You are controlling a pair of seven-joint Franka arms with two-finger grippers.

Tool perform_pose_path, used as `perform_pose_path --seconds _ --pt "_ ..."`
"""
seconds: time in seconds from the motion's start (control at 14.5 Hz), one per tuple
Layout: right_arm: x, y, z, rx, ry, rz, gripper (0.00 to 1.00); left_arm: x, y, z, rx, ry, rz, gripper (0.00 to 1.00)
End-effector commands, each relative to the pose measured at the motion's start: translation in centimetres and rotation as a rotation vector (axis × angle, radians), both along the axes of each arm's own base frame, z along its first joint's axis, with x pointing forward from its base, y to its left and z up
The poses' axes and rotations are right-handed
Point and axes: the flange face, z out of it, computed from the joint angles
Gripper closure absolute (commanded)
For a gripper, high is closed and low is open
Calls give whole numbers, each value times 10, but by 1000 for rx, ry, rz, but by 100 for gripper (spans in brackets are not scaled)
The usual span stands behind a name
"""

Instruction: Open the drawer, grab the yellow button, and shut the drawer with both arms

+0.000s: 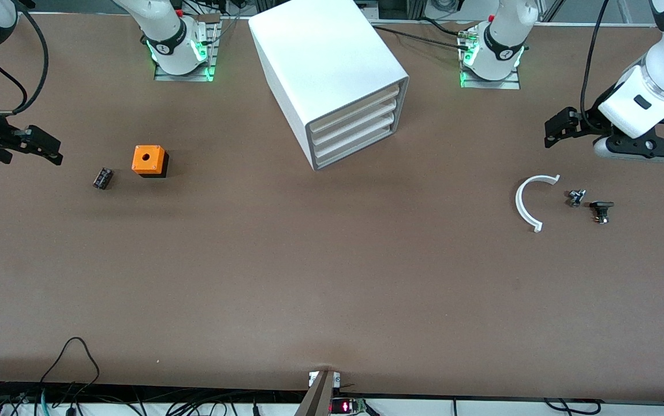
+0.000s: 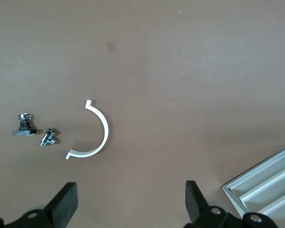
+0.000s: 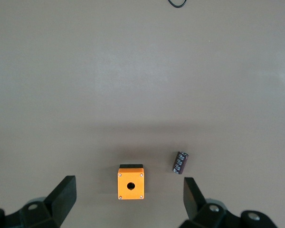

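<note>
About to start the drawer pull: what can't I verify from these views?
- button: in no view; the closed drawer would hide anything inside.
- Drawer handles: too small in the front view; cabinet cut off by the left wrist view's edge.
- Small metal part: too small to identify.

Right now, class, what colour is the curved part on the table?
White; the curved part shows best in the left wrist view.

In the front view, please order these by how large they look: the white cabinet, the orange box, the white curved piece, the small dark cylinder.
1. white cabinet
2. white curved piece
3. orange box
4. small dark cylinder

The curved piece spans more but is thin, so items 2 and 3 are close.
</note>
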Motion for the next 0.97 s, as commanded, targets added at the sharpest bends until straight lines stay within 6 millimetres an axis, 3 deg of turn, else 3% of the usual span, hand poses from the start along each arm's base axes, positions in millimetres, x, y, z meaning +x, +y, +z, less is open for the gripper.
perform_pose_path --seconds 0.0,0.21,0.9 --pt "1 -3 4 8 -5 26 0 1 0 6 25 -1 -27 0" --pt "1 -3 6 10 -10 23 0 10 -1 7 24 3 -19 0" --pt "-6 -1 3 17 40 7 0 10 4 7 20 9 -8 0"
